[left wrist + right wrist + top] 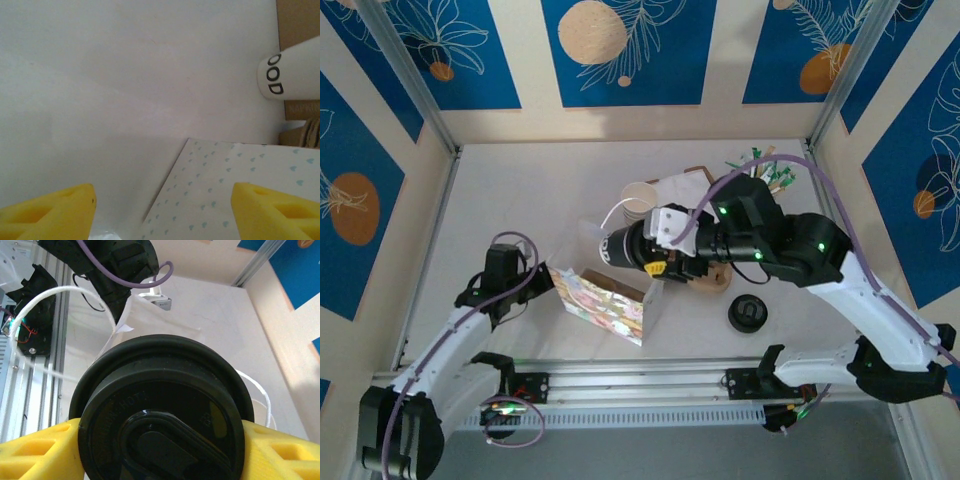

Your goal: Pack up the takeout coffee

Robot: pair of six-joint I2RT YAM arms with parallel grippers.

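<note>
The takeout coffee (616,246) lies on its side in the air, its black lid (162,415) facing the right wrist camera. My right gripper (655,258) is shut on it, a yellow finger (35,452) pressed against each side of the cup. Just below and to the left stands a patterned paper bag (605,300), whose white top edge (160,322) is seen beyond the lid. My left gripper (535,285) is at the bag's left end, open. Its yellow fingers (50,212) stand wide apart over the bag's heart-printed panel (225,190) without touching it.
A loose black lid (747,315) lies on the table right of the bag. Cream paper cups (640,197) and a cup of sticks (765,170) stand behind the right arm. A white cup with black lettering (287,70) shows in the left wrist view. The bag's white cord handle (60,295) loops nearby.
</note>
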